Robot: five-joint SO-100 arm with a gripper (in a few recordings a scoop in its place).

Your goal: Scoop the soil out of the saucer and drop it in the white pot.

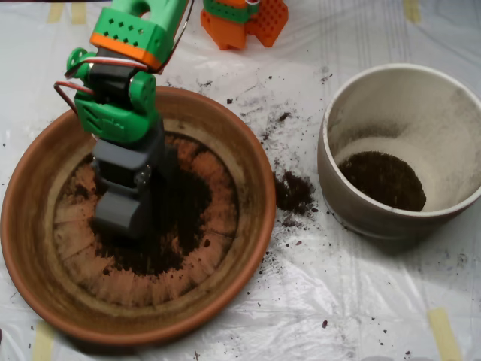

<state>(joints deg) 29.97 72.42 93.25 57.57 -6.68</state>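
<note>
The terracotta saucer [45,188] fills the left of the overhead view. Dark soil [188,203] lies spread over its ridged floor, thickest around the middle. My grey scoop [124,214] points down into that soil at the saucer's centre-left, hanging from the green and orange arm [131,45]. Its shells are about half open, low in the soil. The white pot [398,90] stands to the right, apart from the saucer, with a patch of soil [383,180] on its bottom.
A small heap of spilled soil [294,192] lies on the plastic sheet between saucer and pot, with specks scattered toward the top. An orange part of the arm's base [244,21] sits at the top edge. Tape strips mark the sheet.
</note>
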